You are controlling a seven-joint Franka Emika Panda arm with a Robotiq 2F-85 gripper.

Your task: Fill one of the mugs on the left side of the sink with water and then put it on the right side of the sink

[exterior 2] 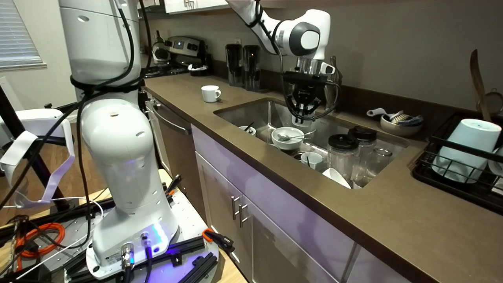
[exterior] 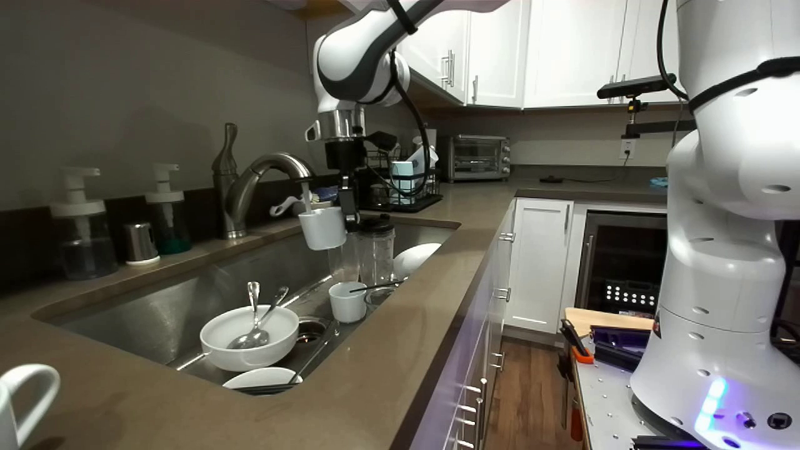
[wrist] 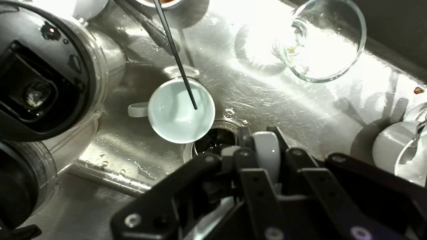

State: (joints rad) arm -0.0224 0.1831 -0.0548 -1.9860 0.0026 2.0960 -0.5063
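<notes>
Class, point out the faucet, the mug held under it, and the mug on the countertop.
Faucet (exterior: 242,189): in an exterior view, on its curved neck.
Held mug (exterior: 323,230): in an exterior view, on its outer wall.
Countertop mug (exterior 2: 209,94): in an exterior view, on its body.

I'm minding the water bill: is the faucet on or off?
On: in an exterior view, a pale stream drops from the faucet toward the mug held below.

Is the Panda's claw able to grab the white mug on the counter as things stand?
Probably not: the claw is closed on the handle of another mug, held under the faucet. The counter mug itself looks unobstructed, upright with handle exposed, so the occupied claw seems the blocker.
</notes>
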